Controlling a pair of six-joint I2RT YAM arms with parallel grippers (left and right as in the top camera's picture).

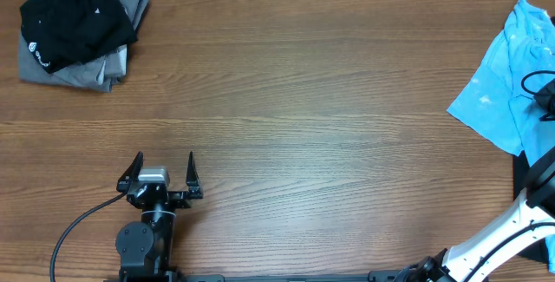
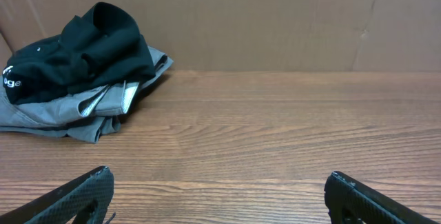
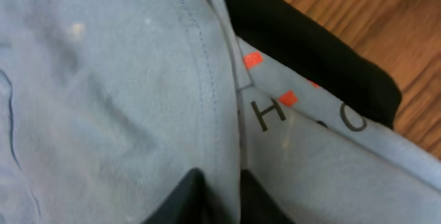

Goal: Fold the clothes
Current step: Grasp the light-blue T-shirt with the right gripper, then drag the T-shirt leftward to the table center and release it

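A light sky-blue T-shirt (image 1: 499, 91) lies crumpled at the table's right edge. My right gripper (image 1: 546, 100) is over it. In the right wrist view its fingers (image 3: 220, 176) are shut on a raised fold of the shirt (image 3: 103, 79), next to dark lettering and red marks. A plain black garment (image 3: 310, 52) shows beneath the shirt's far edge. My left gripper (image 1: 165, 156) is open and empty near the front left, over bare wood (image 2: 219, 176).
A folded pile sits at the back left corner: a black garment with a small white logo (image 1: 78, 17) on grey clothes (image 1: 78, 69). It also shows in the left wrist view (image 2: 89, 45). A cardboard wall stands behind the table.
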